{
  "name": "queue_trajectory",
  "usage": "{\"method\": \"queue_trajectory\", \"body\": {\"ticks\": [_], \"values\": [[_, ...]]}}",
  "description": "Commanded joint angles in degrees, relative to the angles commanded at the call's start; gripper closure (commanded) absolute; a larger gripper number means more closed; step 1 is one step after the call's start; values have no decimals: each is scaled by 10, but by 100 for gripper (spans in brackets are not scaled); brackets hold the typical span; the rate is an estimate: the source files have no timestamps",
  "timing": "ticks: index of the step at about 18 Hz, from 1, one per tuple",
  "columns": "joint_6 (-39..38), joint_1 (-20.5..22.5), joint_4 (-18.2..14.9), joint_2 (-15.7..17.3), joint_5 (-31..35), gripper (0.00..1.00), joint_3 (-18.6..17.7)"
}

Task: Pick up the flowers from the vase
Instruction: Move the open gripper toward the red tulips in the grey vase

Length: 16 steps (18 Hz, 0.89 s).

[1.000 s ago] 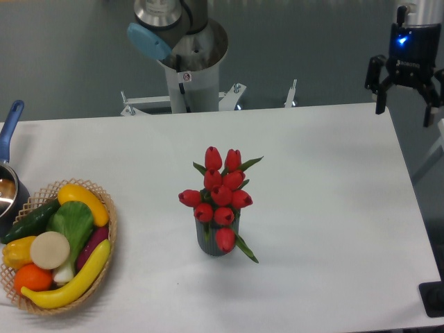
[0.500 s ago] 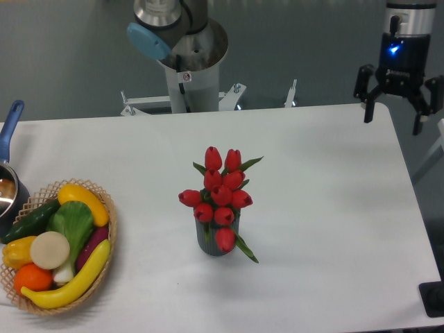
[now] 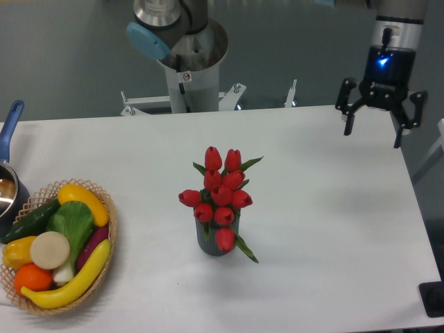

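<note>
A bunch of red tulip flowers [image 3: 220, 194] with green leaves stands upright in a small dark grey ribbed vase [image 3: 211, 244] near the middle of the white table [image 3: 333, 222]. The blooms cover most of the vase's top. My gripper [image 3: 373, 134] hangs over the table's far right corner, well away from the flowers, up and to their right. Its two dark fingers are spread wide apart with nothing between them, so it is open.
A wicker basket [image 3: 109, 236] of toy fruit and vegetables sits at the left front. A pot with a blue handle [image 3: 10, 125] is at the left edge. The metal robot base column [image 3: 191, 66] stands behind the table. A black block [image 3: 433, 298] lies at the right front corner.
The gripper has moved left and slightly toward the table's inside over the last second, staying open. The flowers and vase have not moved.
</note>
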Motion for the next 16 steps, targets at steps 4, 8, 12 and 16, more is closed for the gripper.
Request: {"method": "queue_trajectory", "body": {"ticks": [4, 8, 12, 16], "values": [[-1, -28, 0, -5, 1, 0, -9], [7, -32, 6, -9, -12, 0, -28], [0, -45, 6, -25, -99, 0, -45], [0, -47, 6, -26, -145, 0, -70]]}}
